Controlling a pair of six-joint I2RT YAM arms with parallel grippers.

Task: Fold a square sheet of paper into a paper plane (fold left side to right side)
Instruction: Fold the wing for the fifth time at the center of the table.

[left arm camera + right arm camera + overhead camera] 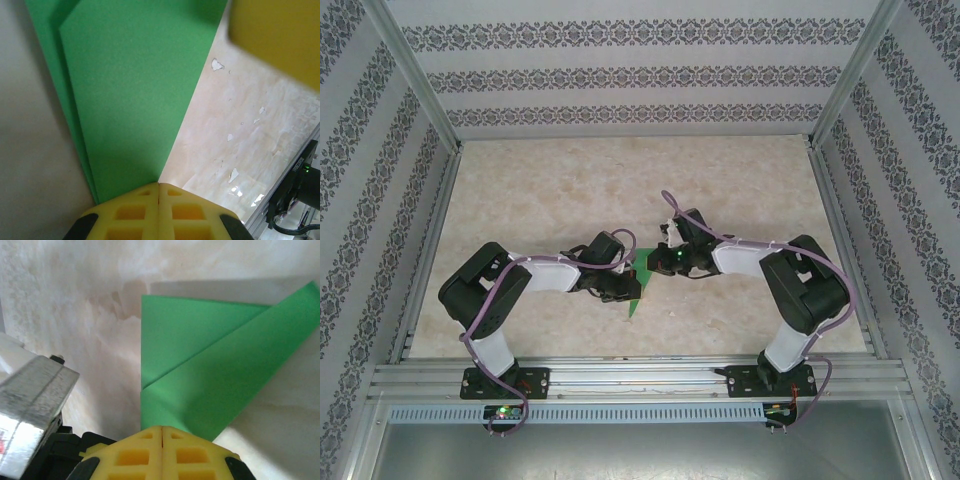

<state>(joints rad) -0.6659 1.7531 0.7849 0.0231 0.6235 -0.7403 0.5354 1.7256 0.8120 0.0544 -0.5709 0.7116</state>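
The green sheet of paper (635, 298) lies on the table between the two arms, folded into a narrow pointed plane shape. In the left wrist view the paper (135, 100) shows stacked layers with a long straight edge, and my left gripper (159, 186) is shut with its tips at the paper's near end. In the right wrist view the paper (210, 370) has a slanted flap across it, and my right gripper (162, 429) is shut at its near edge. From above, the left gripper (620, 290) and right gripper (658, 266) face each other over the paper.
The marbled table top (570, 190) has open room behind and beside the arms. Aluminium rails (640, 380) run along the front edge, and patterned walls close in the sides and back. A grey metal block (35, 390) sits at the left of the right wrist view.
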